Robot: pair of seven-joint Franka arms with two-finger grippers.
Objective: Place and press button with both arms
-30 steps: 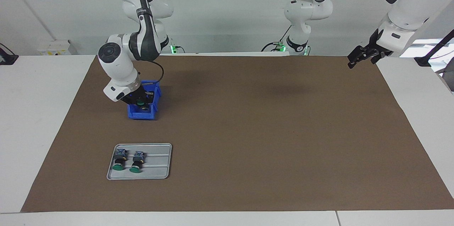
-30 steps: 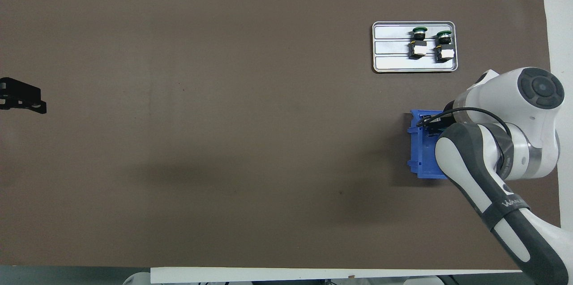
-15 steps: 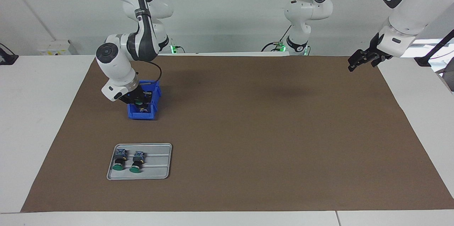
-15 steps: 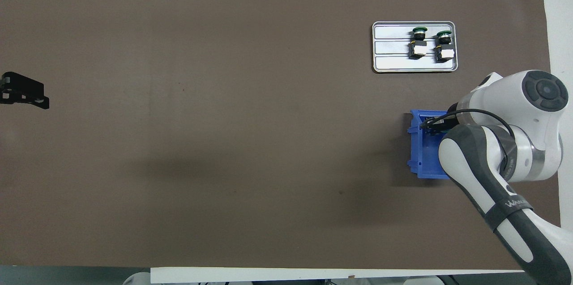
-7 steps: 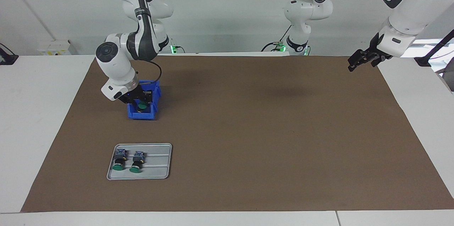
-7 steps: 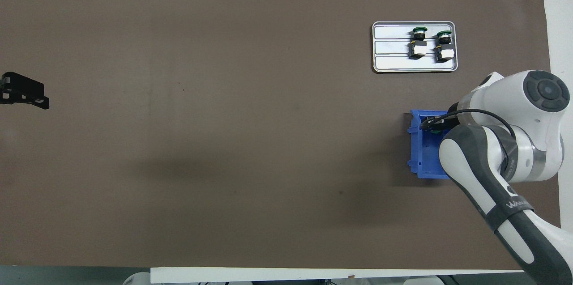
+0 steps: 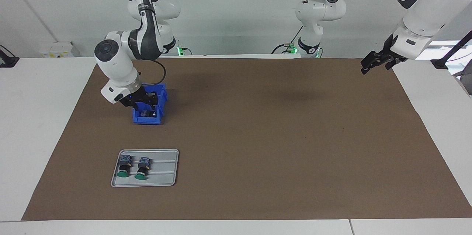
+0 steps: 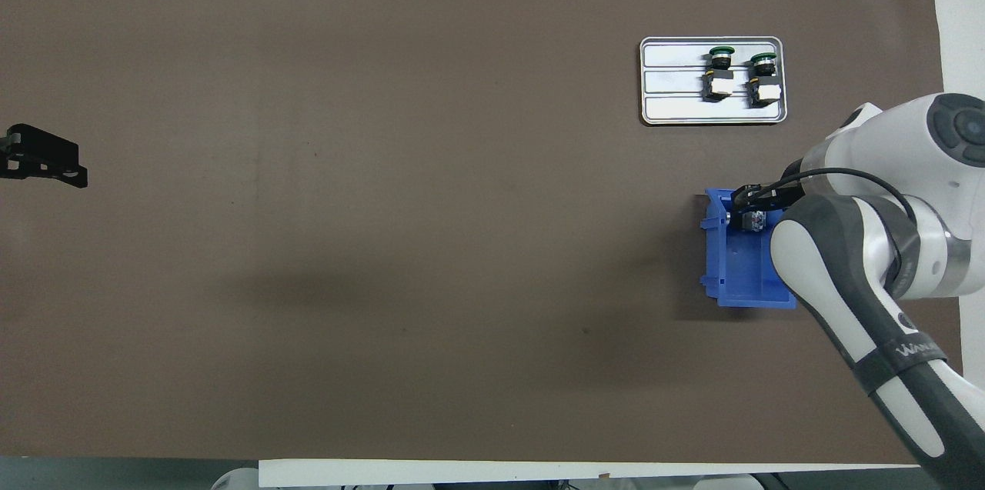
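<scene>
The right gripper point(image 7: 144, 103) hangs over the blue bin point(image 7: 148, 118) at the right arm's end of the table point(image 7: 258, 135). A button point(image 8: 752, 220) shows just below it in the overhead view, inside the bin's end farther from the robots. The jaws have let that button go; it sits right at their tips.

Farther from the robots than the bin lies a grey metal tray point(image 7: 166, 176). Two more buttons point(image 7: 124, 166) lie side by side on it. Their green caps point away from the robots and their contact blocks point toward the bin. So each one's long axis runs along the line from bin to tray.

The tray's free strip is on the side toward the left arm's end. The right arm is far the nearer to bin and tray alike. I would expect it to carry the third button there.

The left gripper point(image 7: 376, 61) waits in the air over the brown mat at its own end, jaws released.

Pale lettering on the right arm's grey forearm cover point(image 8: 916, 351) seems to begin "WAN"; the rest I cannot read.
</scene>
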